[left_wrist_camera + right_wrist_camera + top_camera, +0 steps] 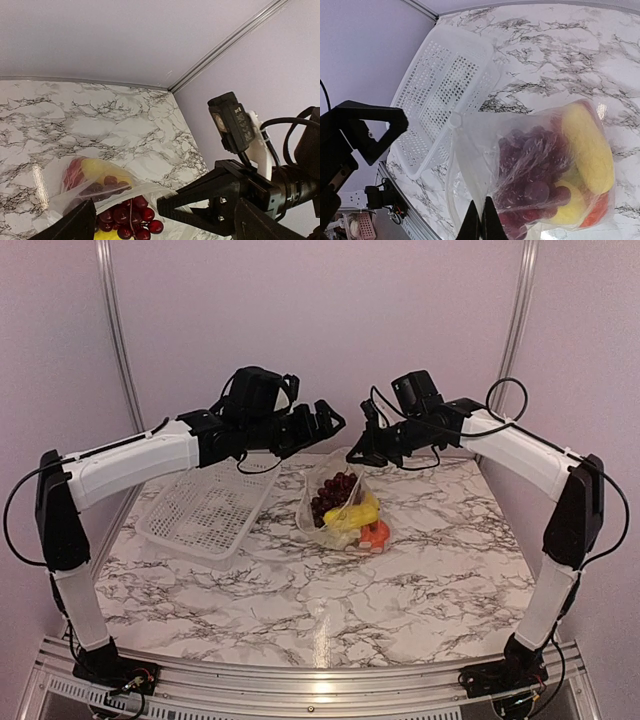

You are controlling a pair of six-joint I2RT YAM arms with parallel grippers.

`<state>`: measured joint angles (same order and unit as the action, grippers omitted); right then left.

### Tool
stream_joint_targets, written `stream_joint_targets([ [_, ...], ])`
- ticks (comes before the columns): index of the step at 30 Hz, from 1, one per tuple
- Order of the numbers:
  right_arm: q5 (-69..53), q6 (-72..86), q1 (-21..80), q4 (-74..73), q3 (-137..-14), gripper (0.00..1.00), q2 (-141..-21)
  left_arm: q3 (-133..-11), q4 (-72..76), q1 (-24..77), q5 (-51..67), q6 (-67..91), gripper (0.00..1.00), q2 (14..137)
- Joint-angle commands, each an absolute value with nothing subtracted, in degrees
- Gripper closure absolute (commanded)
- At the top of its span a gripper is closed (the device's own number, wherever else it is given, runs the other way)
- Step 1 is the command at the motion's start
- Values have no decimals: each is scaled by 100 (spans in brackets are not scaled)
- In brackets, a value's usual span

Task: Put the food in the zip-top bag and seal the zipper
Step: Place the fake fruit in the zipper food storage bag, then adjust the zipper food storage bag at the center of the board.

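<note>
The zip-top bag (340, 502) rests on the marble table, pinched at its top edge by my right gripper (358, 453), which is shut on the film (482, 220). Inside the bag sit the food pieces: dark grapes (530, 165), yellow pieces (587, 145) and a red-orange piece (595, 215). My left gripper (325, 420) hovers open just left of the bag's top, touching nothing. In the left wrist view its fingers (70, 225) straddle the grapes (125, 215). The pale zipper strip (107, 196) crosses above them to the right gripper (162, 206).
A white perforated basket (205, 510) lies tilted on the table left of the bag, under my left forearm; it also shows beyond the bag in the right wrist view, basket (445, 85). Lilac walls close the back and sides.
</note>
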<state>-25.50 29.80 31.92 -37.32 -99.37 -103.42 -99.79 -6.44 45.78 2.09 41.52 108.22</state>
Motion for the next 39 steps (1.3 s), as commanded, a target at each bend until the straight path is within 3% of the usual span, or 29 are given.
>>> stream_joint_targets([
  [1, -2662, 2866, 3204, -3621, -9946, 100, -10174, -9558, -1410, 4635, -401, 3423, 1, 9866],
  [4, -2645, 2802, 3207, -3669, -9844, 100, -10108, -8634, -930, 4872, -1214, 2471, 1, 9025],
  [7, -2680, 2795, 3217, -3665, -9745, 100, -10025, -8084, -885, 4855, -2001, 2902, 1, 8626],
  [10, -2714, 2755, 3257, -3694, -9713, 100, -10024, -7850, -967, 4793, -1517, 3145, 3, 8660],
  [13, -2727, 2713, 3278, -3741, -9750, 100, -10060, -7589, -791, 4812, -673, 2944, 27, 8791],
  [16, -2708, 2688, 3315, -3769, -9820, 100, -10089, -7462, -897, 4835, -226, 3207, 40, 9051],
  [25, -2689, 2635, 3348, -3858, -9879, 100, -10160, -7383, -739, 4944, 609, 3788, 46, 9909],
  [30, -2664, 2618, 3374, -3871, -9829, 100, -10135, -7482, -385, 4940, 812, 4052, 66, 10337],
  [37, -2598, 2525, 3390, -3967, -9746, 100, -10077, -7978, -563, 4941, 859, 4127, 77, 10828],
  [39, -2565, 2507, 3388, -4000, -9709, 100, -10052, -8060, -743, 4939, 704, 4075, 88, 10793],
])
